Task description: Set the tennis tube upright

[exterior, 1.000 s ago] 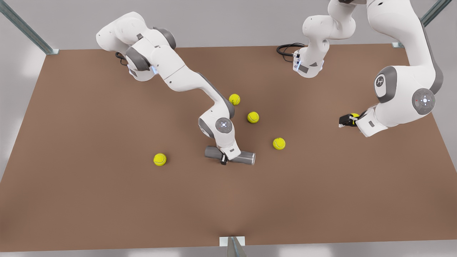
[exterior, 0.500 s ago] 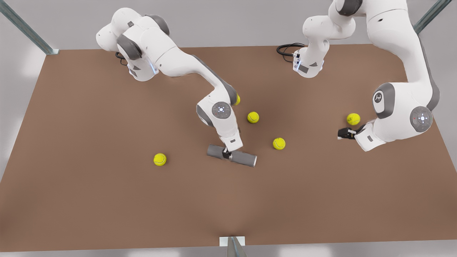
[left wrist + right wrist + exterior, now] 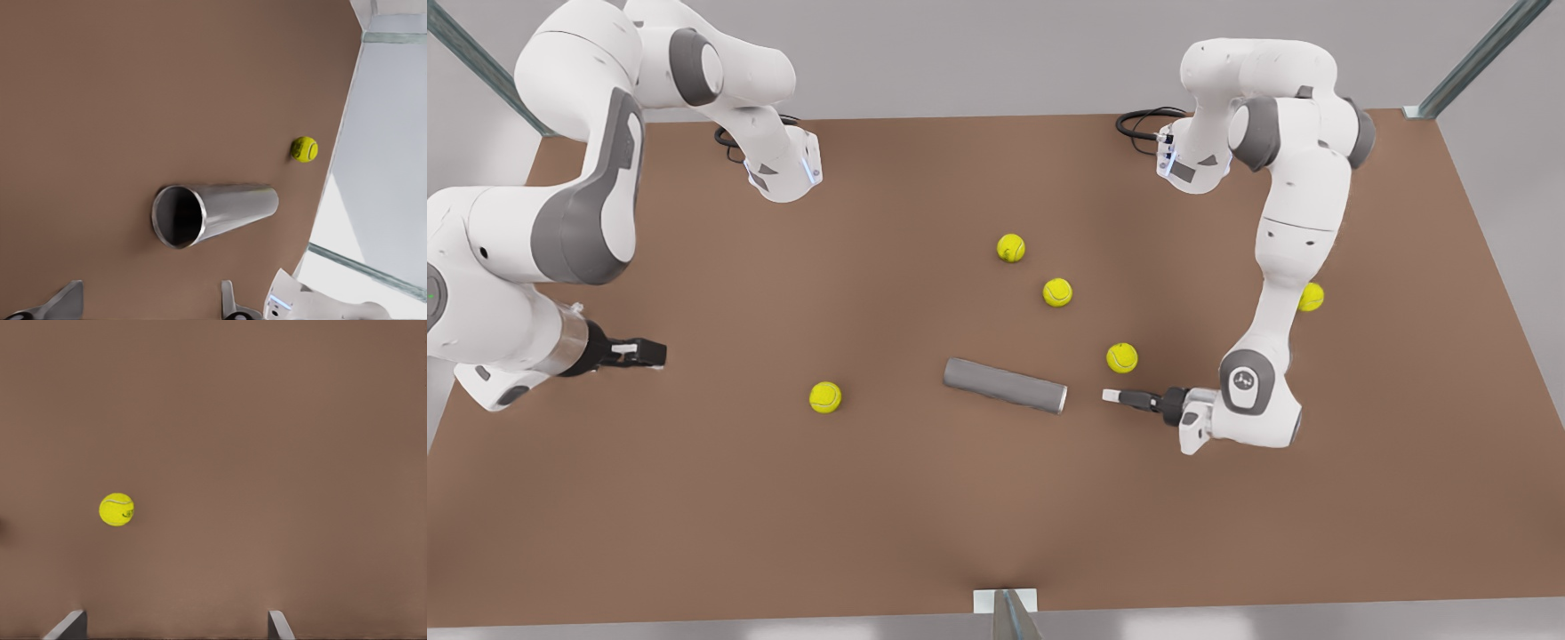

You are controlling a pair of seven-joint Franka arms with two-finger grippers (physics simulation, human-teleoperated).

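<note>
The tennis tube (image 3: 1005, 386) is a dark grey cylinder lying flat on the brown table near its middle, with the silvery-rimmed hollow end toward the front view's right. My left gripper (image 3: 1116, 396) hovers low just off that end, open and holding nothing. In the left wrist view, the tube's mouth (image 3: 179, 217) faces the left gripper (image 3: 148, 308) head on. My right gripper (image 3: 649, 354) is far off at the front view's left, open and holding nothing. The right wrist view has the right gripper (image 3: 173, 628) over table with one tennis ball on it.
Yellow-green tennis balls lie scattered: one (image 3: 1122, 357) close behind the left gripper, two (image 3: 1057, 292) (image 3: 1010, 247) farther back, one (image 3: 825, 396) left of the tube, and one (image 3: 1311, 296) partly behind the left arm. The brown table (image 3: 996, 516) is bare toward its front edge.
The right gripper let go of the tube and drew back to the front view's far left. The left gripper moved away from a ball and swung in to the tube's open end.
</note>
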